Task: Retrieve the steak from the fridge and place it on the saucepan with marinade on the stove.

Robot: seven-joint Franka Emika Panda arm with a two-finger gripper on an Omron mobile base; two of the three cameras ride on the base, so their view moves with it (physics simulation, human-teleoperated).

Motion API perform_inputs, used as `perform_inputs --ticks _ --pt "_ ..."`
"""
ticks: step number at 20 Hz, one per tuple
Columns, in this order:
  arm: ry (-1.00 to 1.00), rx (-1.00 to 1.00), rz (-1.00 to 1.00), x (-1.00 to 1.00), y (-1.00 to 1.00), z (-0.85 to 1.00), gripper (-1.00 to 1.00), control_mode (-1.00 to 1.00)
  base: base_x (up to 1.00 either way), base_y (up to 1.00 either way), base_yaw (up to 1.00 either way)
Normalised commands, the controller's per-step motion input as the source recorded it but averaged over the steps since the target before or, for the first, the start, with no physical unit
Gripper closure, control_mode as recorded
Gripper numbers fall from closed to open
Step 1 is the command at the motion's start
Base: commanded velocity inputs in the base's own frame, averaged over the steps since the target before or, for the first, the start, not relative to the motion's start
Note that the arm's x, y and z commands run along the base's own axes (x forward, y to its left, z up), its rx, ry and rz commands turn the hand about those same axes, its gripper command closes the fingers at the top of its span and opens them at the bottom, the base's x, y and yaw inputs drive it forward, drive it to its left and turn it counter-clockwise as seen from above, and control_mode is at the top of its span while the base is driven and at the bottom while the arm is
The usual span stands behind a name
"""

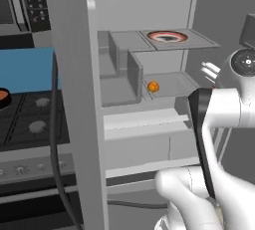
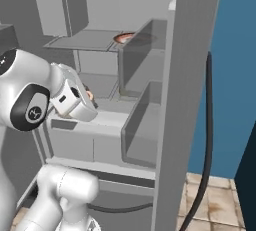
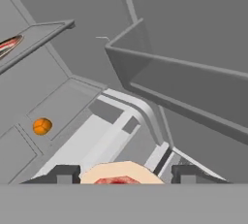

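In the hand view the steak (image 3: 120, 175), a pale-rimmed slab with a red middle, sits between my two dark fingertips, and my gripper (image 3: 121, 172) is shut on it. From the right base view my gripper (image 2: 88, 95) hangs in front of the open fridge (image 2: 100, 40), at the height of its lower shelf, with a bit of the steak (image 2: 90, 94) showing. At the far left, the stove (image 1: 30, 119) carries the black saucepan (image 1: 2, 102), cut by the frame edge, with orange marinade (image 1: 2, 94) in it.
The fridge's open door (image 1: 74, 99) stands between me and the stove. A red-and-white oval thing with a dark centre (image 1: 168, 37) lies on the upper shelf. A small orange ball (image 1: 153, 86) rests on the lower shelf. Door bins (image 2: 142, 125) jut out on the right.
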Motion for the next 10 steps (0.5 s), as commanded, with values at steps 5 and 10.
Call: perform_inputs --ticks 5,10 --pt "0.00 0.00 0.00 0.00 0.00 0.00 1.00 1.00 -0.53 0.01 0.02" --pt "0.00 0.00 0.00 0.00 0.00 0.00 1.00 1.00 -0.47 0.16 0.03"
